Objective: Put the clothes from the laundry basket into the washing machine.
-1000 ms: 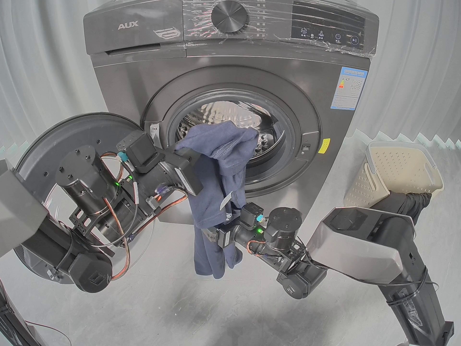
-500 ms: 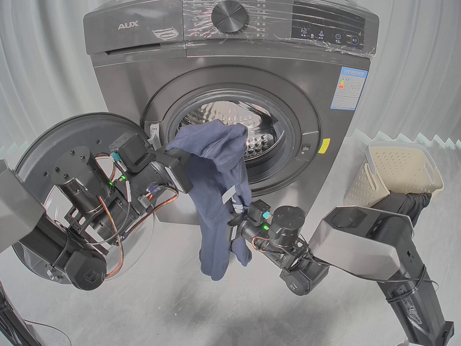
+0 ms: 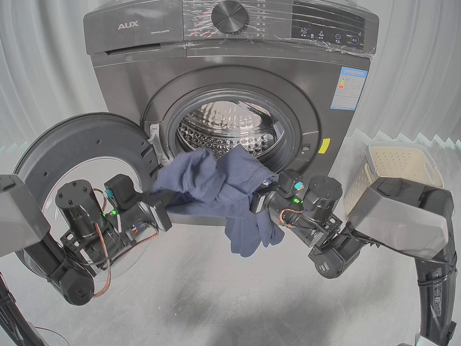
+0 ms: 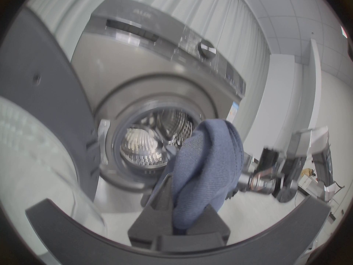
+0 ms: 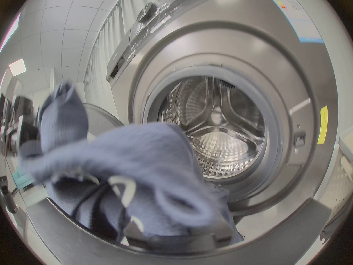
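A dark blue garment (image 3: 216,183) is stretched between my two grippers, just below the mouth of the washing machine's drum (image 3: 225,126), with a fold hanging toward the floor. My left gripper (image 3: 165,206) is shut on the garment's left end; in the left wrist view its fingers (image 4: 161,207) pinch the blue garment (image 4: 206,162). On the right, my right gripper (image 3: 257,200) is shut on the other end. In the right wrist view the garment (image 5: 147,166) drapes over that gripper, with the drum (image 5: 217,129) behind. The beige laundry basket (image 3: 403,166) stands on the floor to the right.
The grey washing machine (image 3: 230,73) faces me, and its round door (image 3: 81,140) is swung open to the left, close behind my left arm. Pale curtains hang behind. The floor in front of the machine is bare grey.
My left gripper has dropped from the drum's mouth down and to the left. The right gripper rose and moved right. The garment, which hung down from the left gripper, now spans both.
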Tool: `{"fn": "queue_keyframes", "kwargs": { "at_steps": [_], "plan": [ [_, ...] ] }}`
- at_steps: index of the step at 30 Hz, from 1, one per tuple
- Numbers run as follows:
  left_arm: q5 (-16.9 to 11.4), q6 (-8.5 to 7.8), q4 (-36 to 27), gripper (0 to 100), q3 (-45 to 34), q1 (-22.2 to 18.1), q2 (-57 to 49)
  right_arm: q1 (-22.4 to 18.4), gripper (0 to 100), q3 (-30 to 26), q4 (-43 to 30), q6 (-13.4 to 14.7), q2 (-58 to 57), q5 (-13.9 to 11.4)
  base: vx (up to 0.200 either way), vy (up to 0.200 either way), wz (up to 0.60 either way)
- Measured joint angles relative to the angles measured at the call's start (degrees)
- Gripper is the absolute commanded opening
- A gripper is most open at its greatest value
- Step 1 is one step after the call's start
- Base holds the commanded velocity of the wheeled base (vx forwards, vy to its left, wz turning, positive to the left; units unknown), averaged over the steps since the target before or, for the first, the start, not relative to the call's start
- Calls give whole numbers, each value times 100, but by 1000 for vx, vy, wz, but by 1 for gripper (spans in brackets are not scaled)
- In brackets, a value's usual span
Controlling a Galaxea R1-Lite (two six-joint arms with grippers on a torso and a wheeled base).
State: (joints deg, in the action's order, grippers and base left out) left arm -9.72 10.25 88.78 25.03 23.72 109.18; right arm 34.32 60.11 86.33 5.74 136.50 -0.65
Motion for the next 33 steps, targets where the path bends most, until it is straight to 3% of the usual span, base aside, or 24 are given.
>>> {"fn": "queue_keyframes", "kwargs": {
  "at_steps": [12,13,20,25,30,33],
  "plan": [
    [-279,-325,41,0,-723,26,964,46,0,-99,-149,-6,-614,119,0,0,0],
    [-282,-333,45,100,-736,44,1028,49,0,-101,-154,-6,-631,122,0,0,0],
    [-297,-341,-13,100,-1064,179,1232,5,0,-69,-116,-6,-701,162,0,0,0],
    [-460,-374,4,100,-1442,310,1237,-72,0,-35,-140,-11,-720,165,0,0,0],
    [-690,-658,11,100,-1859,417,1187,-116,0,-20,-195,-9,-731,160,0,0,0],
    [-761,-689,12,100,-1872,455,1150,-87,0,-22,-206,-6,-741,155,0,0,0]
  ]
}}
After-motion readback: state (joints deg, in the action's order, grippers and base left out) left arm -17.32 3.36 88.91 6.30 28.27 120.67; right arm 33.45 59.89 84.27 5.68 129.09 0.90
